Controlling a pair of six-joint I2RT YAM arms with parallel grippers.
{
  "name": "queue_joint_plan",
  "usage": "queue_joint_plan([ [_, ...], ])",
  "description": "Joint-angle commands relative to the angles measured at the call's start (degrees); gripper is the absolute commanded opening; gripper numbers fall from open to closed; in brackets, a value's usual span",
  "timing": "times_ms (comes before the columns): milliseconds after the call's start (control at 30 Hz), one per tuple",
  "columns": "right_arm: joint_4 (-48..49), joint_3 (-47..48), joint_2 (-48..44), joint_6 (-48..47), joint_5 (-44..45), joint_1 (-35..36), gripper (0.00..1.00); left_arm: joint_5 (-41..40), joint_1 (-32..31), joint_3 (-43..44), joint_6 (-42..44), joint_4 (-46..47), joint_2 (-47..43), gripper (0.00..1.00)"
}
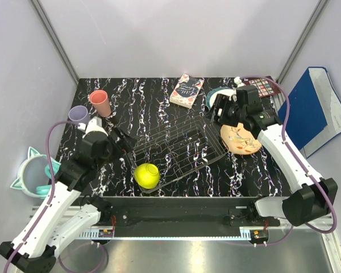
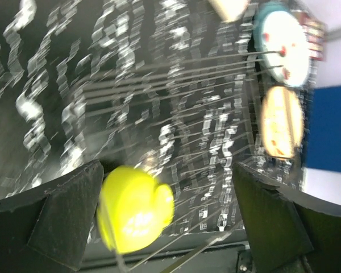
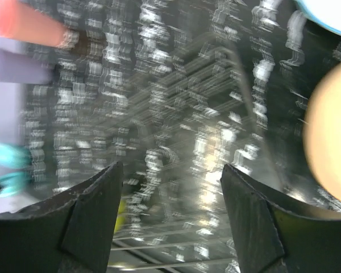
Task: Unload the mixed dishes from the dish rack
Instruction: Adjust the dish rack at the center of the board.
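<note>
One dish is left in the rack [image 1: 179, 148]: the bowl [image 1: 147, 176], at its 7 o'clock corner. From the top, the pink cup [image 1: 99, 102] and lilac cup [image 1: 78, 115] stand at the rack's 10 o'clock, and the peach plate [image 1: 240, 139] lies at 3 o'clock. The left gripper [image 1: 124, 139] hovers by the rack's 9 o'clock edge; the right gripper [image 1: 219, 109] is at 2 o'clock. The left wrist view is blurry, but its fingers [image 2: 68, 219] are wide apart, holding nothing, with the bowl low between them. The right wrist view shows fingers apart and empty too. I think the bowl comes next: the left arm must go down, pinch its rim and lift.
</note>
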Motion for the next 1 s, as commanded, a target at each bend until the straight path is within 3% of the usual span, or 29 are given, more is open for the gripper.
queue_joint_plan([
  [0,-4.8,-2.7,-1.6,-5.8,15.0,1.6,0.76,-8.3,-1.1,-3.8,-8.9,-6.9,-2.8,0.99],
  [333,-4.0,-6.5,3.5,-4.7,21.7,2.0,0.71,-11.9,-1.1,-12.7,-20.8,-7.2,-6.7,0.99],
  [667,-3.5,-6.1,12.8,-3.2,18.1,1.9,0.60,-5.8,-1.1,-18.2,-17.1,3.9,0.5,0.99],
  [800,-2.5,-7.1,12.3,-2.9,17.5,2.0,0.42,-4.7,-1.1,-19.1,-15.4,6.8,2.5,0.95],
  [967,-2.7,-7.8,12.0,-2.1,16.9,1.9,0.25,-4.2,-1.0,-17.7,-12.2,10.1,7.1,0.77],
])
